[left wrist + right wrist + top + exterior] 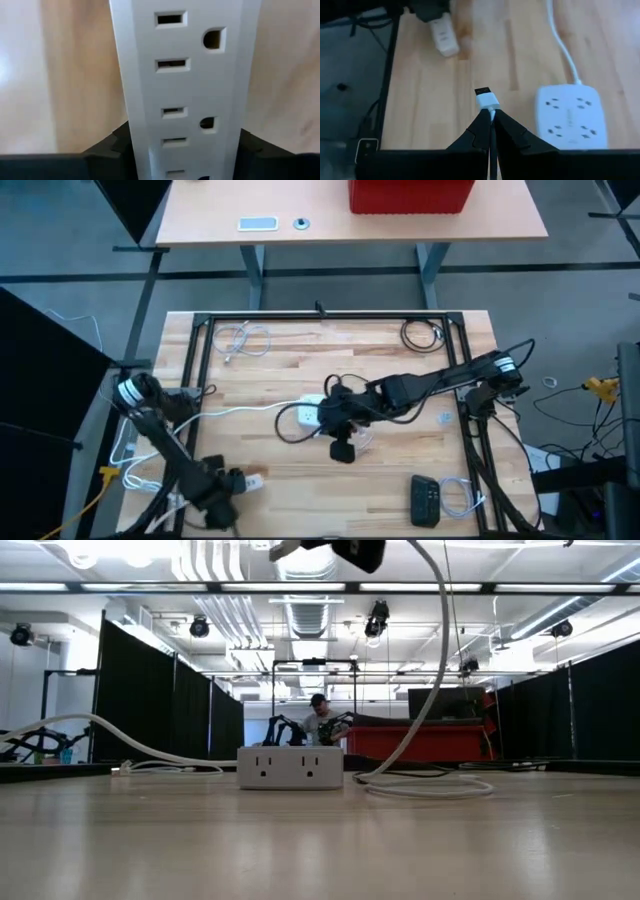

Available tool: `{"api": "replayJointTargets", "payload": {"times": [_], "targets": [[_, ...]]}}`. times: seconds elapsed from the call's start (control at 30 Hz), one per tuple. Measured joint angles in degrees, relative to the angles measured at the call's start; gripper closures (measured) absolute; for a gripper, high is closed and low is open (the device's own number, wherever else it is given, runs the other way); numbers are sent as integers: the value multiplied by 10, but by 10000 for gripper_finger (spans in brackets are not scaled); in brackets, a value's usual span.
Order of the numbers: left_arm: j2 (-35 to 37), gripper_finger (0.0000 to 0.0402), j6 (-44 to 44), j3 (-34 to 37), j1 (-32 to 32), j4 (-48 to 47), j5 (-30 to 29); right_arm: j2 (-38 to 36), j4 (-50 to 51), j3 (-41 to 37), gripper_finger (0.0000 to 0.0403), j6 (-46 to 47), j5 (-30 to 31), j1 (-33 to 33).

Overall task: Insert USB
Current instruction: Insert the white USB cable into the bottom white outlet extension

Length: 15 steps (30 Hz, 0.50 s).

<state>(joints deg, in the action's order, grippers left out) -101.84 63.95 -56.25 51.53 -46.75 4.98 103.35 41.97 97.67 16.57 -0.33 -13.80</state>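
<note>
A white power strip (310, 415) lies flat in the middle of the table; it also shows in the low view (290, 767) and the right wrist view (570, 116). Just to its near side my right gripper (343, 448) hangs above the table, shut on a white USB plug (487, 100) whose white cable (430, 670) arcs down to the table. At the near left, my left gripper (238, 481) is shut on a second white outlet block (182, 75), which is also in the right wrist view (443, 37). My left gripper pinches the white outlet block by its two long sides (131, 145) between its two fingers (107, 150). The fingers lie along the block, which sticks out past them with its socket face toward the wrist camera. My right gripper pinches the rear of the USB plug's white housing (491, 109) between its two fingertips (477, 127). The plug sticks out past the tips, in line with the fingers, its dark connector end (483, 92) free. It is lifted clear of the table, and the cable trails back.
A black frame rail (200, 370) runs round the wooden table. Coiled cables lie at the far left (245, 340) and far right (422, 335). A black device (425, 500) and a white cable (458, 498) lie at the near right. My right arm's own black cable (290, 430) loops above the power strip.
</note>
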Motion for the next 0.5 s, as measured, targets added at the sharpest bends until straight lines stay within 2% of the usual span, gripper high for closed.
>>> {"api": "replayJointTargets", "payload": {"times": [0.13,0.27,0.4,0.5], "targets": [[0,230,-71,0,-73,15,-33,53,65,74,403,-28,-1,-3],[0,230,-113,0,-123,38,-86,110,180,175,403,-59,2,-3],[-3,230,-141,2,-150,117,-252,155,252,248,403,-83,3,-4],[-10,230,-161,5,-159,173,-324,178,265,278,403,-99,3,-8]]}}
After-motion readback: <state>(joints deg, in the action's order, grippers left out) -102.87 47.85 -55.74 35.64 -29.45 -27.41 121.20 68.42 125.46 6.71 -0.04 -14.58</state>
